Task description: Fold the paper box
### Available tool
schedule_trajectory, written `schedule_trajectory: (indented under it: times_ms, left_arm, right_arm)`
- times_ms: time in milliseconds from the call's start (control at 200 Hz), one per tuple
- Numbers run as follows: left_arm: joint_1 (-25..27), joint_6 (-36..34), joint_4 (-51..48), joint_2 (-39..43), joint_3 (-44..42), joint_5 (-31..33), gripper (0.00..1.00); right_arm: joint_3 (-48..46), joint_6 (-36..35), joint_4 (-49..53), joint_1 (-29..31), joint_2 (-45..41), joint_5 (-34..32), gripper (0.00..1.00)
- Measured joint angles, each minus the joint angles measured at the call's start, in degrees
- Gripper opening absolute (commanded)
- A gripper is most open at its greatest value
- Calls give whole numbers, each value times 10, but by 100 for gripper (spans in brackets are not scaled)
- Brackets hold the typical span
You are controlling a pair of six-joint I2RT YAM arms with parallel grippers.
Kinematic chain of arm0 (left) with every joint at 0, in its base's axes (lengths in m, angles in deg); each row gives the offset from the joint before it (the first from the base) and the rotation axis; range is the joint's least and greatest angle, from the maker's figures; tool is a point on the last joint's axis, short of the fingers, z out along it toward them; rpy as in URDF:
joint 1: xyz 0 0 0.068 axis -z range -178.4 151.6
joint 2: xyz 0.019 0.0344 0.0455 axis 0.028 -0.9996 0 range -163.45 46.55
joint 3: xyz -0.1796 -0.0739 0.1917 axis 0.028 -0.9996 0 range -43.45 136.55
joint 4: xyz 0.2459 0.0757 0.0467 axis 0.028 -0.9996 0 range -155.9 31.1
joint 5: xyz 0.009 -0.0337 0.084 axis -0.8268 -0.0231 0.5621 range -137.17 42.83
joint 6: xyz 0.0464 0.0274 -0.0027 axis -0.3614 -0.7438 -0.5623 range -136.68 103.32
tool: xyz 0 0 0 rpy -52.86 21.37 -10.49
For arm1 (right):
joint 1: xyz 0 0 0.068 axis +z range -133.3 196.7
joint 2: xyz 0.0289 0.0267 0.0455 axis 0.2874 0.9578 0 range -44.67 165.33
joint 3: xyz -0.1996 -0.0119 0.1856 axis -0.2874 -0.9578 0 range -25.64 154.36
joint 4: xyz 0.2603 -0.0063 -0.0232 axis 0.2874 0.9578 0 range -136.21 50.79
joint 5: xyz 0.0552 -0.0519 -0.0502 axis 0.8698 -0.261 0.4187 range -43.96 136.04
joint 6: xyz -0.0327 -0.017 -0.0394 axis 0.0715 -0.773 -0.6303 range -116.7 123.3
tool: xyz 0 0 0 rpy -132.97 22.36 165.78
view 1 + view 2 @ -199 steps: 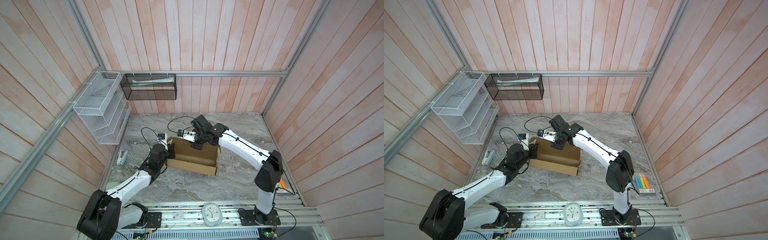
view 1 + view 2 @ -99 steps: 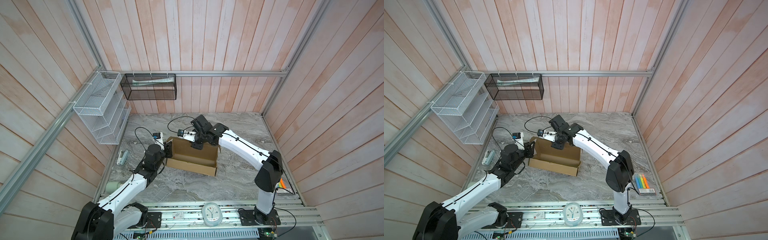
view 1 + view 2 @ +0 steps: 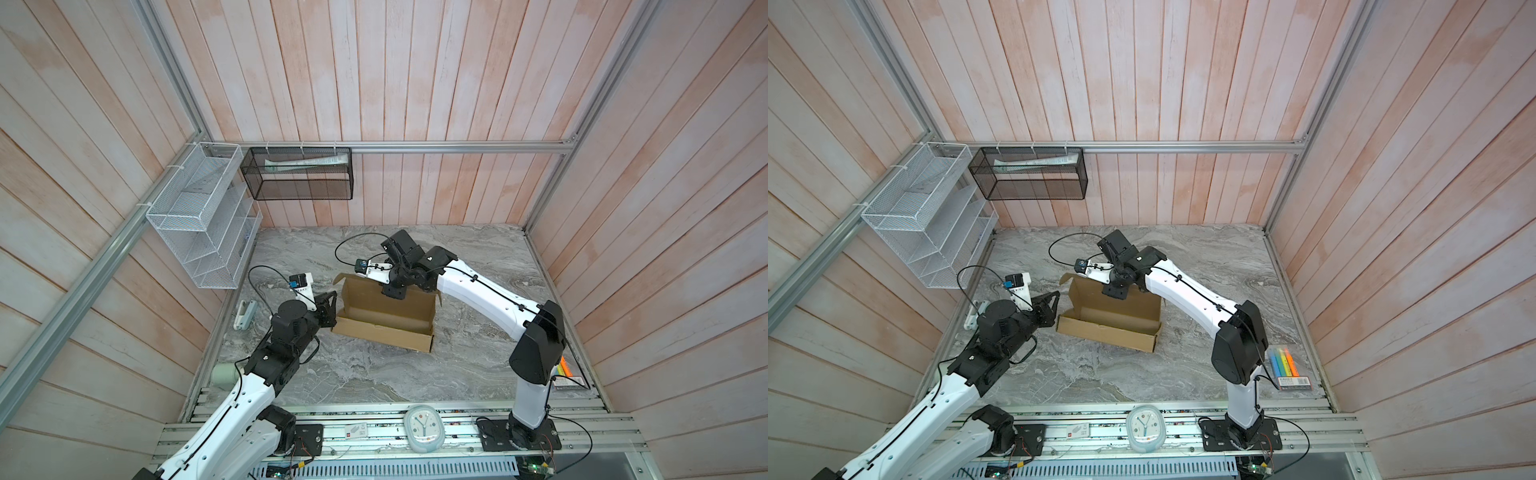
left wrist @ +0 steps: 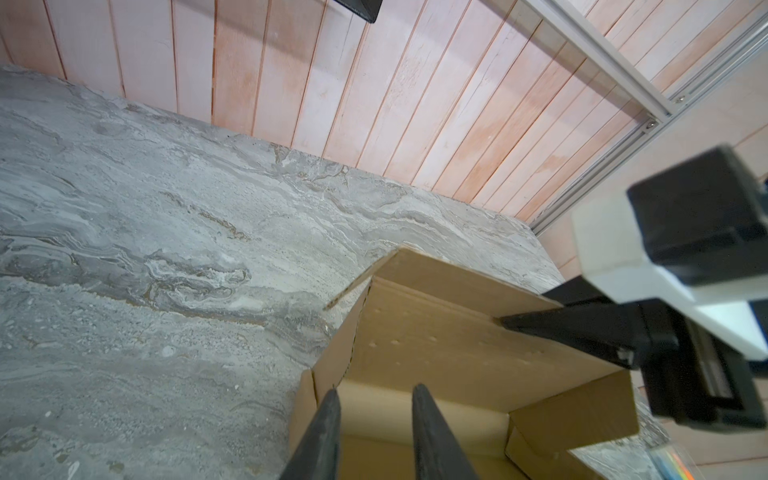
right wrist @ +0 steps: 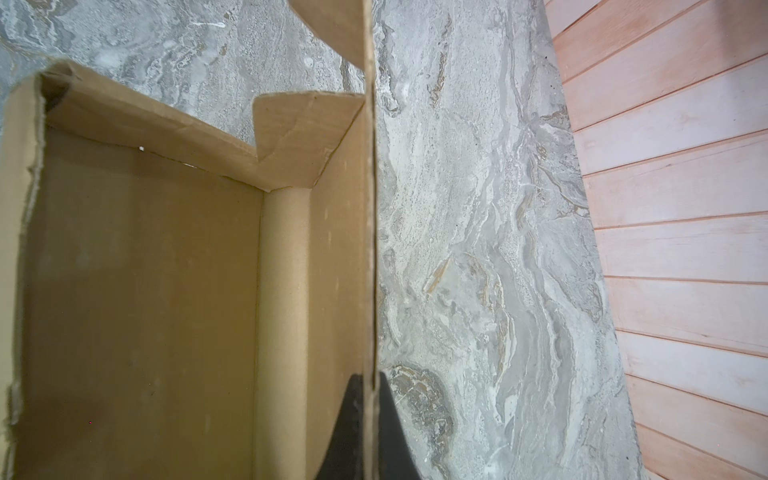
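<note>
On marble (image 3: 374, 374), right tool (image 5: 370, 380) pinches paper box (image 3: 386, 320) wall; left tool (image 4: 375, 390) parted beside it

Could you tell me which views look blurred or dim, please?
Left wrist view: the right arm, close by, is blurred, and the box is sharper. Right wrist view: the box floor is dim, the table crisp. Both top views: evenly lit, sharp.

Wire rack (image 3: 195, 232), mesh basket (image 3: 299, 178) on the walls — clock (image 3: 424, 428) and, perhaps, highlighters (image 3: 1283, 363) up front.
</note>
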Motion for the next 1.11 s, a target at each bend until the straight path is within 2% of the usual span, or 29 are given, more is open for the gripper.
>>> schedule_trajectory:
  times_ms: [350, 565, 845, 1105]
  left_arm:
    - [87, 92, -217, 49, 35, -1, 27]
    - [158, 133, -294, 38, 59, -1, 23]
    - [239, 155, -295, -50, 59, 2, 23]
    - [245, 155, -217, -104, 54, 19, 22]
  right_arm:
    - [0, 2, 0, 0, 0, -1, 0]
    - [0, 2, -1, 2, 0, -5, 0]
    - [0, 4, -4, 3, 0, -9, 0]
    - [0, 6, -5, 3, 0, -11, 0]
